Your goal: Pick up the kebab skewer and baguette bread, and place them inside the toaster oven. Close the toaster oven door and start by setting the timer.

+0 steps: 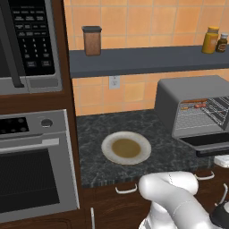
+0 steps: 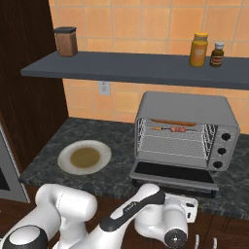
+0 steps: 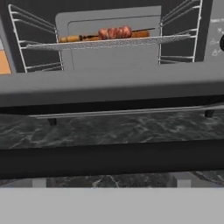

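Note:
The grey toaster oven (image 2: 185, 109) (image 1: 188, 91) stands on the counter with its door (image 2: 175, 173) (image 1: 205, 141) dropped flat open. On the wire rack inside lies the kebab skewer (image 2: 172, 129) (image 1: 197, 106) (image 3: 113, 33). The orange-brown baguette bread (image 2: 172, 122) (image 1: 194, 101) lies just behind it. My gripper (image 2: 185, 202) (image 1: 222, 159) hangs low in front of the door's front edge, open, holding nothing. In the hand view the door's edge (image 3: 109, 85) runs across at eye level, with the dark handle bar (image 3: 109, 159) below it.
An empty plate (image 1: 126, 148) (image 2: 84, 157) sits on the dark stone counter left of the toaster oven. The oven's knobs (image 2: 224, 137) are on its right face. A shelf above carries a jar (image 1: 91, 40) and two bottles (image 2: 198, 49). A microwave (image 1: 27, 40) and built-in oven (image 1: 31, 179) stand at far left.

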You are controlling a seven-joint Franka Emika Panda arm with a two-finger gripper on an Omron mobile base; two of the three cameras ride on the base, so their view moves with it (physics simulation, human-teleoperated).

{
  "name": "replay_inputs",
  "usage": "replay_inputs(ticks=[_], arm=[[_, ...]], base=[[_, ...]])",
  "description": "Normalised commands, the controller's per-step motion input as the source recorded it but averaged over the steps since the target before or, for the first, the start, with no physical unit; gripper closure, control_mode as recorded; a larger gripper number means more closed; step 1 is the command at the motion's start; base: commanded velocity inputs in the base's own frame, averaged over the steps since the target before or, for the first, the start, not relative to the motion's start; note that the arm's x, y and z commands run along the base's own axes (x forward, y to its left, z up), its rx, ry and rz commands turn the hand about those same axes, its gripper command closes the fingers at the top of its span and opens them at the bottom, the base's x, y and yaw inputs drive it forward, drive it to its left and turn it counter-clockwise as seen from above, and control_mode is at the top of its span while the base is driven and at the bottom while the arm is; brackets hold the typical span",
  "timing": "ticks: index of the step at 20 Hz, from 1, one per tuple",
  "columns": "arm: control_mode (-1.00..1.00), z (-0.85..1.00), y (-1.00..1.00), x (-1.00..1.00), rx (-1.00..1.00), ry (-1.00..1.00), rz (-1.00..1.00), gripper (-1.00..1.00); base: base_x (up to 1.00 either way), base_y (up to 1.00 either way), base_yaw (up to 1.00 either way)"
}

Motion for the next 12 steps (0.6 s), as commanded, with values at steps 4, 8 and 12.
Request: replay_inputs(ticks=[4,8,12], arm=[[-1.00,0.32,0.00,0.27,0.03,0.00,0.00,-1.00],[-1.00,0.36,0.00,0.28,0.03,0.00,0.00,-1.00],[-1.00,0.39,0.00,0.30,0.03,0.00,0.00,-1.00]], base=[[0.00,0.00,0.00],[0.00,0.00,0.00],[0.00,0.00,0.00]])
